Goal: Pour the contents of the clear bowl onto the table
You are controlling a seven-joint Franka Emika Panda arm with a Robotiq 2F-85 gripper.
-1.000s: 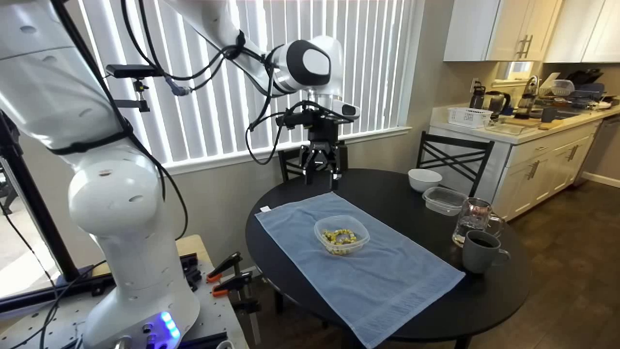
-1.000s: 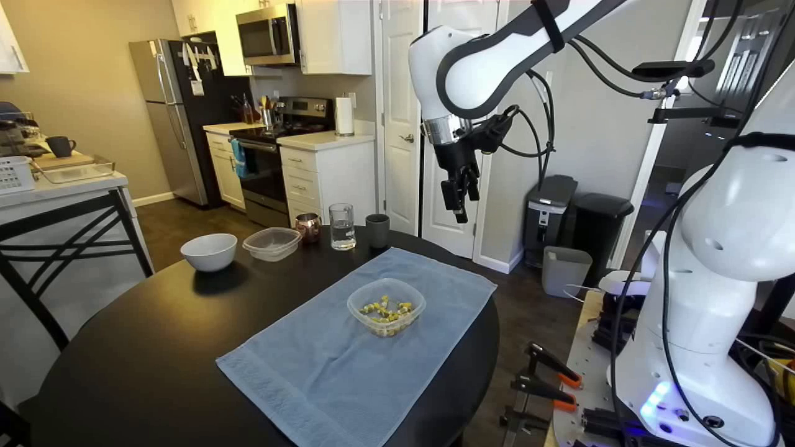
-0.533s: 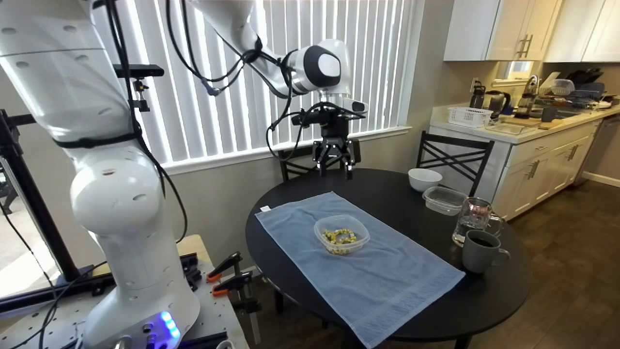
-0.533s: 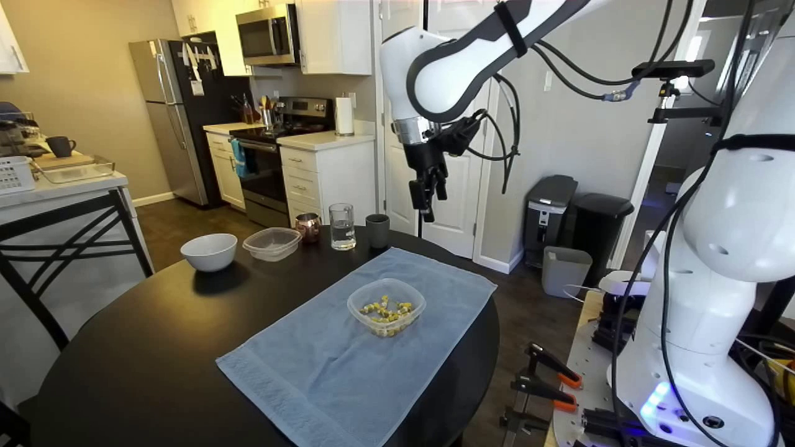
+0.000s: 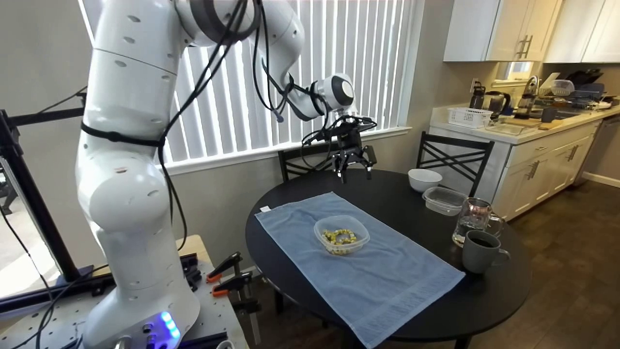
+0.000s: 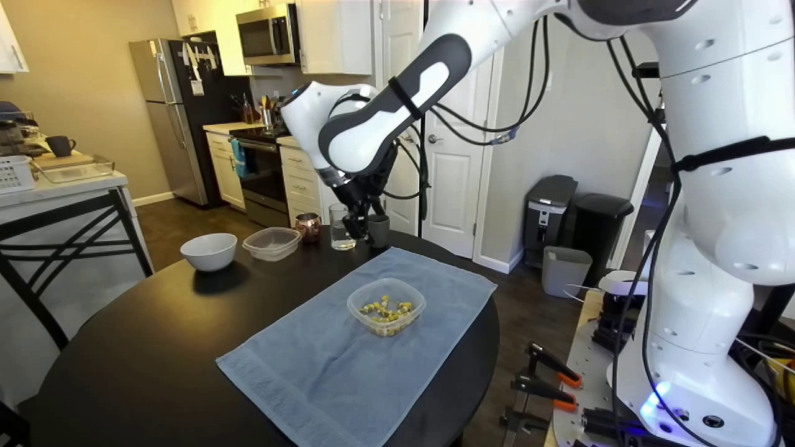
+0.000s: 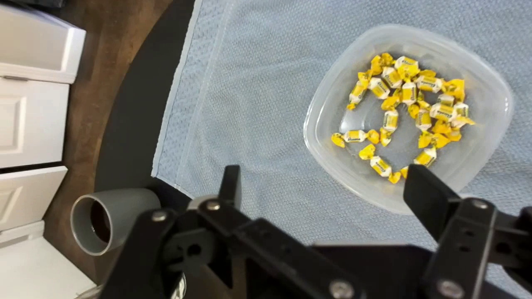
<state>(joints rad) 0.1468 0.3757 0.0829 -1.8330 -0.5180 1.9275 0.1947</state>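
Closest to us in the wrist view is the gripper point(image 7: 324, 180), its fingers spread wide; one of them hides part of the rim of the bowl point(image 7: 403, 143). In both exterior views we find the gripper in the air, tilted, well apart from the bowl. The bowl sits upright on the blue cloth point(image 7: 257, 104), and in it we see wrapped yellow-and-white sweets point(image 7: 409, 93). Under the cloth we have the table point(image 7: 139, 104), and just beside a cloth corner stands a mug point(image 7: 133, 207) of dark liquid. Farther off, in an exterior view, we make out a glass point(image 5: 465, 221), then a tub point(image 5: 443, 199), then a white bowl point(image 5: 425, 182), all on the table. Past these we see a chair point(image 5: 457, 141), and past that a counter point(image 5: 518, 138) bearing a basket point(image 5: 469, 118).
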